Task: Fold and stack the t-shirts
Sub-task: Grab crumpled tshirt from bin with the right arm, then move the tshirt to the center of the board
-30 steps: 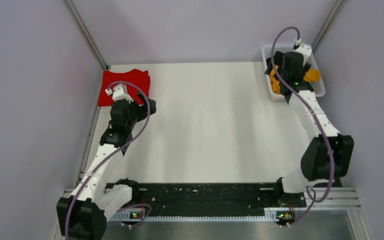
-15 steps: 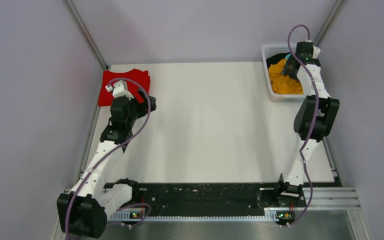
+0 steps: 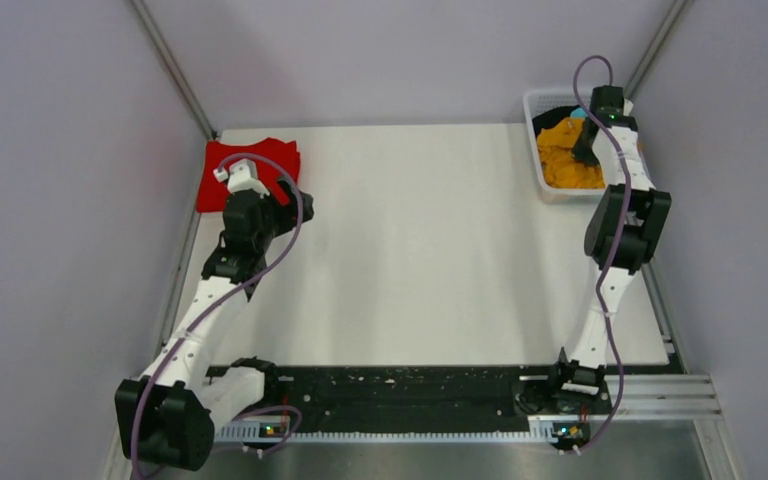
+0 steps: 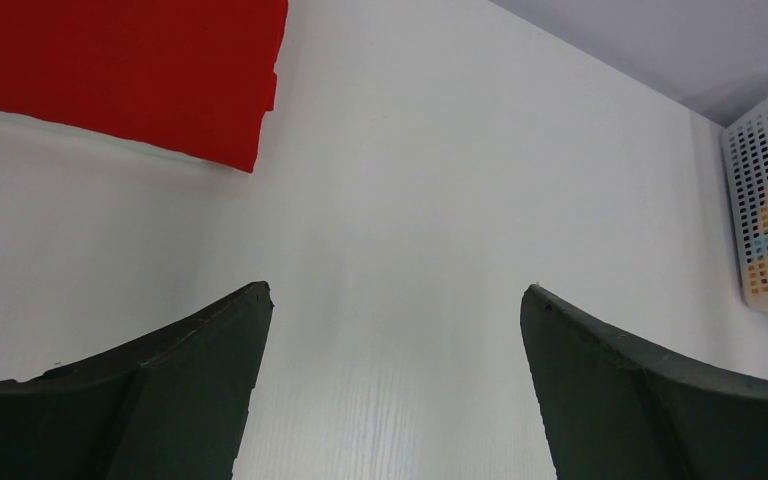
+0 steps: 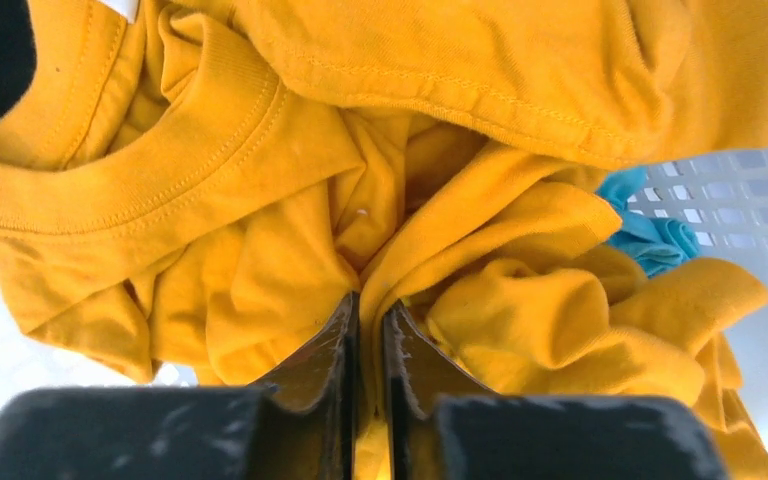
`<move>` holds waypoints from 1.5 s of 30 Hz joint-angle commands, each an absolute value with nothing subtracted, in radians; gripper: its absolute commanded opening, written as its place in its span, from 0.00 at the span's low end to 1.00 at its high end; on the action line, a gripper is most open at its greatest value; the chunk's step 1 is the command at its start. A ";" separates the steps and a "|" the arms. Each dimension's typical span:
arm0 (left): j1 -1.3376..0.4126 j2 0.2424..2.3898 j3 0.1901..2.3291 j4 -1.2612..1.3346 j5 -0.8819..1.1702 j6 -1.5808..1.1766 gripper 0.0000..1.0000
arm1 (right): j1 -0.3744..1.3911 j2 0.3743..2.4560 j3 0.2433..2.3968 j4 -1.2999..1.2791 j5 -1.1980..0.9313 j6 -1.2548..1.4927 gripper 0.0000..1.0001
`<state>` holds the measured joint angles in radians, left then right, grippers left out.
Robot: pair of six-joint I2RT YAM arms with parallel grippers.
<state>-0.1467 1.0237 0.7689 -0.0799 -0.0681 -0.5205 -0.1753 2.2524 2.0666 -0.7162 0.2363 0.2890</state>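
though hidden from above, right wrist shows right end effector (image 5: 370,302) pinching orange-yellow t-shirt (image 5: 260,180), left end effector (image 4: 395,288) spread wide

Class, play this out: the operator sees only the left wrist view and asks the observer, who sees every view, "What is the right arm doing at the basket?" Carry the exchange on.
Observer: The right gripper is inside the white basket, low on the clothes.
Operator: Holding anything?
Observer: Yes, its fingers are pinched shut on a fold of the orange-yellow t-shirt.
Operator: What else is in there?
Observer: A cyan-blue t-shirt pokes out from under the orange-yellow one, by the mesh wall.
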 commanded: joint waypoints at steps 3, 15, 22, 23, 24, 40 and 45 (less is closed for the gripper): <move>-0.149 0.999 0.792 -0.041 -0.065 -0.504 0.99 | -0.173 2.135 2.114 -0.679 0.212 0.272 0.00; -0.148 0.995 0.781 -0.010 -0.048 -0.503 0.99 | -0.085 1.870 2.257 -0.626 -0.049 0.238 0.00; -0.149 0.994 0.781 -0.008 -0.034 -0.502 0.99 | 0.008 1.815 2.401 -0.618 -0.363 0.311 0.00; -0.149 0.991 0.781 -0.008 -0.034 -0.502 0.99 | 0.037 1.804 2.402 -0.602 -0.396 0.315 0.00; -0.149 0.990 0.781 -0.008 -0.034 -0.500 0.99 | 0.068 1.795 2.403 -0.588 -0.418 0.311 0.00; -0.149 0.870 0.728 -0.057 -0.117 -0.498 0.99 | 0.364 1.776 2.280 -0.404 -0.440 0.468 0.00; -0.149 0.844 0.705 -0.083 -0.135 -0.526 0.99 | 0.391 1.709 1.854 -0.391 -0.129 0.578 0.00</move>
<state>-0.1467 0.8715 0.7250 -0.0769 -0.1009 -0.5049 0.3737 1.7454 2.0956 -0.4164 -0.3935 0.4667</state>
